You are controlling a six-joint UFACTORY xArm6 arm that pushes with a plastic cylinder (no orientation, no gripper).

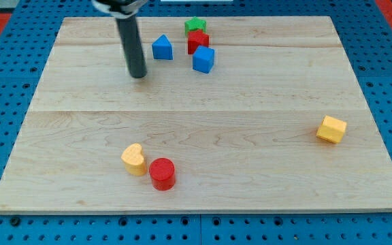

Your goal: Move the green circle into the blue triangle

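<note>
The blue triangle block [162,47] stands near the view's top, left of centre. The only green block in view is star-shaped [195,26], at the board's top edge; no green circle shows. It touches a red star block [197,41] just below it. A blue cube [203,59] sits right below the red star. My tip [139,75] rests on the board to the left of and slightly below the blue triangle, a short gap apart, touching no block.
A yellow heart block [134,159] and a red cylinder [162,173] sit together near the view's bottom left. A yellow block [331,129] lies at the right. The wooden board [250,204] lies on a blue pegboard.
</note>
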